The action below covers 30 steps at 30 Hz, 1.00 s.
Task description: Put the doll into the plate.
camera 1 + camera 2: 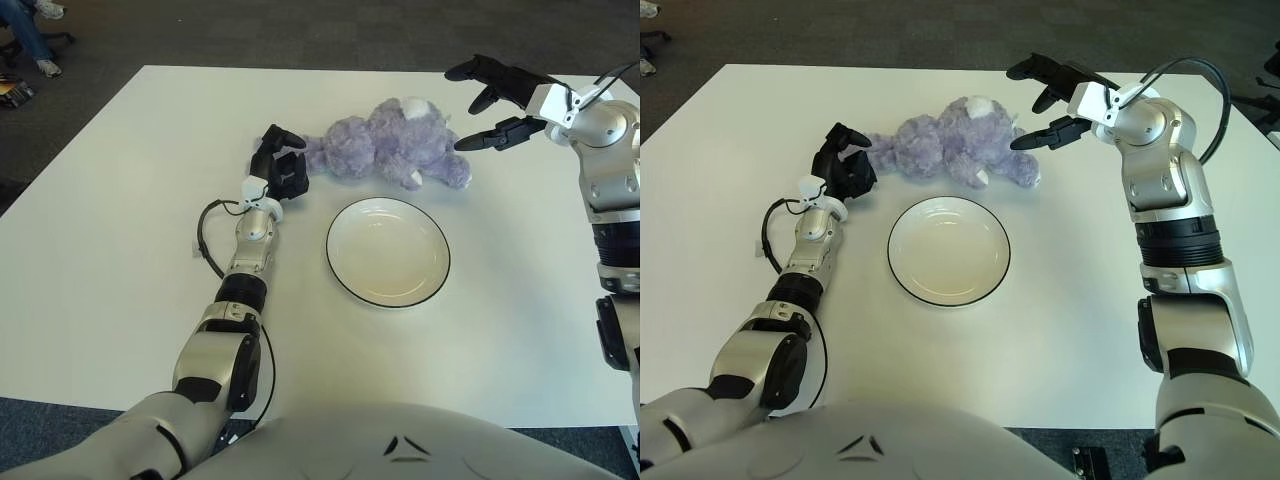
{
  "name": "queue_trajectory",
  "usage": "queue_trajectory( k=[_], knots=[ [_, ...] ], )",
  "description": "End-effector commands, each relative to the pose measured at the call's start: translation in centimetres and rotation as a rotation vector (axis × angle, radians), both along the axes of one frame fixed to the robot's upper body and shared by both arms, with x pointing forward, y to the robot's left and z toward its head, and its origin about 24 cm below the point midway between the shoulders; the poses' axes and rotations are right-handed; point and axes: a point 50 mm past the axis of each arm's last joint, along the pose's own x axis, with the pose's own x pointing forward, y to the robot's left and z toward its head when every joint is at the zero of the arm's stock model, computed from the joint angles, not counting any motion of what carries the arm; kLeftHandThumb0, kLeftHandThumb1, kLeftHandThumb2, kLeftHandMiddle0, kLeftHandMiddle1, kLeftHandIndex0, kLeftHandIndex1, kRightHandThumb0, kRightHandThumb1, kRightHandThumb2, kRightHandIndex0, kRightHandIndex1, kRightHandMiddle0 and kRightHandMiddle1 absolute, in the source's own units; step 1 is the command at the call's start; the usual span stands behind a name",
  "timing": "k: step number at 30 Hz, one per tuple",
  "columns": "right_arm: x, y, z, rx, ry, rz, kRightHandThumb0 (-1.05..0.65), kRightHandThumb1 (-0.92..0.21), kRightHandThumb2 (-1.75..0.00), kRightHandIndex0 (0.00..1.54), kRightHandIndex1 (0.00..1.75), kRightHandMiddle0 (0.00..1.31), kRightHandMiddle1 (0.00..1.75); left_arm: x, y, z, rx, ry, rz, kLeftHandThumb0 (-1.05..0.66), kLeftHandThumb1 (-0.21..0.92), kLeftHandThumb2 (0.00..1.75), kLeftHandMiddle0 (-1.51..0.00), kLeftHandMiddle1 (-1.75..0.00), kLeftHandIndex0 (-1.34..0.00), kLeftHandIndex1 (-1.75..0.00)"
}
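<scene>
Lying on its side on the white table (110, 200), the purple doll (385, 145) stretches left to right just beyond the far rim of the empty plate (387, 250), close to it but not in it. The left hand (280, 165) sits at the doll's left end, fingers curled loosely with nothing between them; whether a fingertip brushes the fur cannot be told. The right hand (490, 100) is raised off the table at the doll's right end, slightly above and beyond it, fingers spread wide and holding nothing, one lower finger pointing toward the doll's right end. The relation that governs the next move: the doll's long axis runs between the two hands, so each faces one end of it, and the plate lies toward the robot from its middle. The left hand is the nearer and lower of the two; the right must, in my judgement, descend before it can close. The right eye view shows the whole right forearm and elbow, cut off at the edge in the left eye view, which in turn shows chair legs beyond the table's far left corner.
</scene>
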Motion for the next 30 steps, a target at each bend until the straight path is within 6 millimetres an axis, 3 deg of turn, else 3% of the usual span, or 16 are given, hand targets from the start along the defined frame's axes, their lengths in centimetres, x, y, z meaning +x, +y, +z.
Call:
queue_trajectory(
  k=[1,9,11,12,15,19,26,30],
  knots=[
    [0.6,0.5,0.9,0.008,-0.002,0.011,-0.81,-0.54,-0.52,0.32,1.69,0.0,0.61,-1.2,-0.2,-2.4,-0.009,0.085,0.009,-0.4,0.6,0.96,-0.93,-1.75,-0.4,-1.75],
    [0.9,0.6,1.1,-0.035,0.008,0.026,-0.71,-0.46,-0.62,0.58,1.74,0.0,0.63,-1.3,-0.3,-2.5,-0.016,0.087,0.01,-0.4,0.6,0.95,-0.94,-1.75,-0.39,-1.75],
    [1.0,0.7,1.1,-0.03,0.015,0.035,-0.68,-0.42,-0.68,0.38,1.64,0.0,0.61,-1.3,-0.3,-2.5,-0.016,0.087,0.01,-0.4,0.6,0.95,-0.94,-1.75,-0.39,-1.75],
    [1.1,0.7,1.1,-0.034,0.02,0.04,-0.66,-0.39,-0.72,0.33,1.46,0.0,0.6,-1.3,-0.4,-2.5,-0.015,0.087,0.01,-0.4,0.6,0.95,-0.94,-1.75,-0.39,-1.75],
    [1.1,0.9,1.1,-0.05,0.024,0.048,-0.61,-0.35,-0.78,0.27,1.43,0.0,0.6,-1.3,-0.5,-2.4,-0.015,0.086,0.008,-0.4,0.61,0.95,-0.94,-1.75,-0.39,-1.75],
    [1.2,1.1,1.2,-0.064,0.025,0.054,-0.58,-0.32,-0.82,0.36,1.68,0.0,0.63,-1.3,-0.5,-2.4,-0.016,0.084,0.006,-0.39,0.61,0.95,-0.94,-1.75,-0.39,-1.75],
    [2.0,1.6,0.9,0.011,0.07,0.062,-0.53,-0.26,-0.89,0.42,1.61,0.0,0.65,-1.3,-0.6,-2.4,-0.021,0.075,0.003,-0.39,0.61,0.94,-0.94,-1.75,-0.39,-1.75],
    [2.3,2.0,1.0,-0.043,0.049,0.053,-0.56,-0.28,-0.85,0.71,1.72,0.0,0.67,-1.4,-0.7,-2.3,-0.023,0.07,-0.001,-0.39,0.61,0.94,-0.94,-1.75,-0.39,-1.75]
  ],
)
